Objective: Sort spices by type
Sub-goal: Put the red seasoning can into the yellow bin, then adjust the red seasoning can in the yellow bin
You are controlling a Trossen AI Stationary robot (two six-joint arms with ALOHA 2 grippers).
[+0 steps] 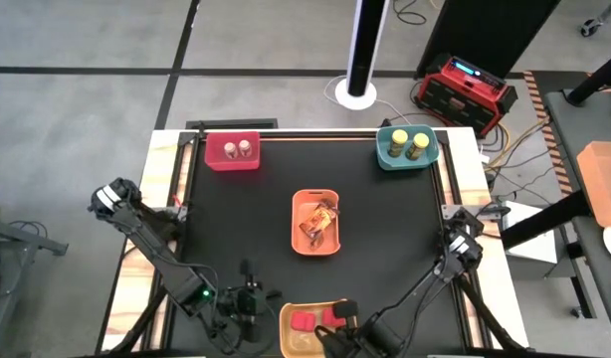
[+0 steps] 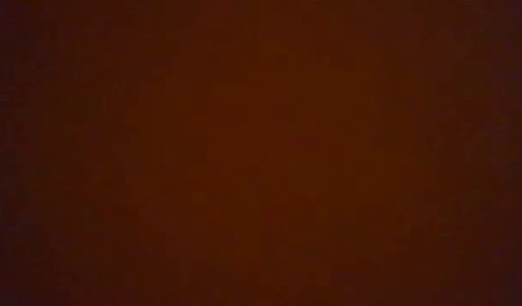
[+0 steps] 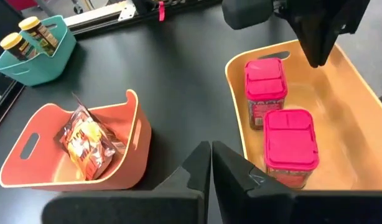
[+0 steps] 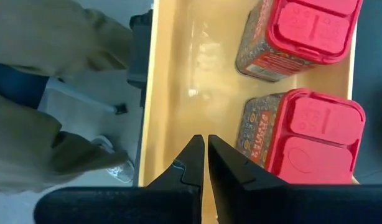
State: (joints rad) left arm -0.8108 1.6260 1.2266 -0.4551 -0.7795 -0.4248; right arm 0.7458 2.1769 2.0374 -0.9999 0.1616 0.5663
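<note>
Left gripper (image 3: 209, 163) — we saw its fingers pressed together, empty, near the table's front edge | Right gripper (image 4: 205, 163) — likewise closed on nothing, above the yellow bin (image 1: 290, 336) | Both red cube boxes (image 3: 265, 84) stood there | Packets (image 1: 319, 220): orange bin (image 1: 298, 211) | Yellow-lidded jars (image 1: 406, 143): teal bin (image 1: 385, 157) | Silver-lidded jars (image 1: 237, 149): red bin (image 1: 214, 157)
</note>
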